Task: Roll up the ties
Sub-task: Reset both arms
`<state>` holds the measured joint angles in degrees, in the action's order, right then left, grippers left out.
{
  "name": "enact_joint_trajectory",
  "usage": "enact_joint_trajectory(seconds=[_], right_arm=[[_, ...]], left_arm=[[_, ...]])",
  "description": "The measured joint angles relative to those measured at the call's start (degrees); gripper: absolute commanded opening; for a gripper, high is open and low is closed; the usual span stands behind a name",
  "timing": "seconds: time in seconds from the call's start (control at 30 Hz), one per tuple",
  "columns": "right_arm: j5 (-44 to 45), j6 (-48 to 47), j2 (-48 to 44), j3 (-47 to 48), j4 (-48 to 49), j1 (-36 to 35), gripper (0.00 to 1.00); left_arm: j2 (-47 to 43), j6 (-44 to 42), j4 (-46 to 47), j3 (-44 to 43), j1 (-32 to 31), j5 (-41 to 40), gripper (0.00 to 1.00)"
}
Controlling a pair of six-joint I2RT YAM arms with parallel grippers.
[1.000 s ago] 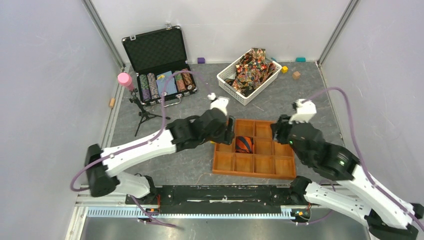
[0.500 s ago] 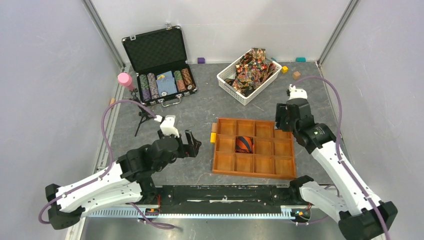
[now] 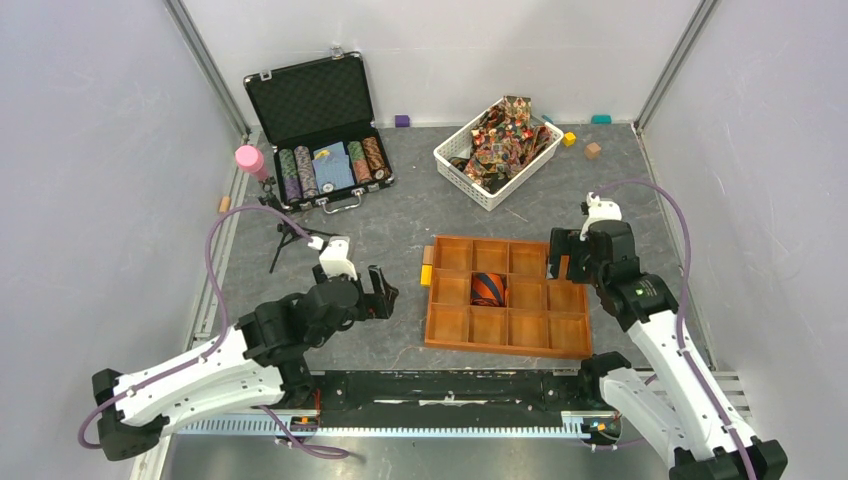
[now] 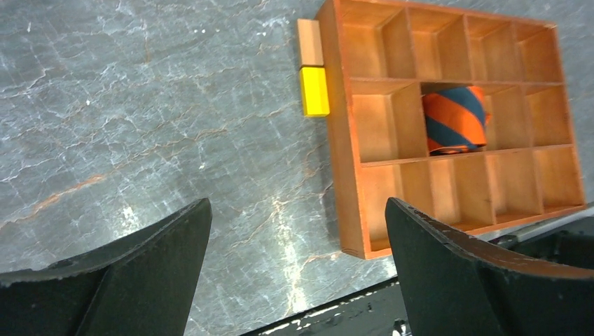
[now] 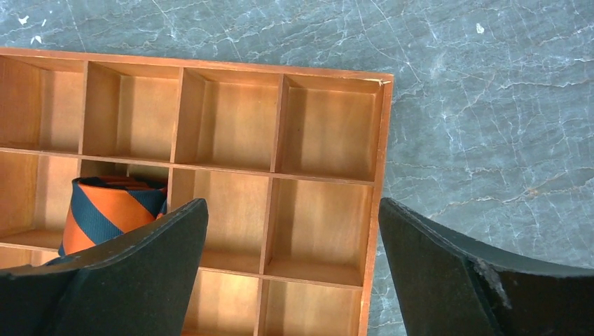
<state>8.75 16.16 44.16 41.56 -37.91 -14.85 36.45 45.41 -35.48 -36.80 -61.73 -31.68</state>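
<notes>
The left gripper [image 4: 295, 206] stands with its jaws wide apart and nothing between them; its wrist view looks down on bare grey table [image 4: 140, 105], with the wooden tray [image 4: 335, 140] off to the right; just beside the tray's left wall lie a yellow block [image 4: 314, 91] and a plain wooden block [image 4: 309, 42], end to end and touching. The right gripper [image 5: 293, 203] is also spread wide and holds nothing; its wrist view shows it above the right end of the tray, with bare compartments under the gap. One rolled tie [image 3: 489, 289], striped orange and dark blue, sits in the tray's middle row, second compartment from the left; the left wrist view shows it whole, while the right wrist view catches only part of it behind the left finger.

Only the top view shows the far half of the table; there a white basket [image 3: 470, 175] holds a heap of loose patterned ties [image 3: 505, 135], well apart from the tray; an open black case [image 3: 310, 100] with rows of poker chips [image 3: 330, 168] stands at the back left; near it is a small tripod [image 3: 290, 235] with a pink-capped thing [image 3: 250, 158]; a few small coloured blocks [image 3: 593, 150] lie along the back edge.
</notes>
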Motion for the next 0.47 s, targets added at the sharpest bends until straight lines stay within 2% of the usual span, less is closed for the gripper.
enact_joint_trajectory(seconds=[0.47], right_arm=[[-1.01,0.48,-0.94,-2.21,1.29,0.00,0.99]], left_arm=[[0.90,-0.20,-0.09,0.02,0.00,0.00,1.00]])
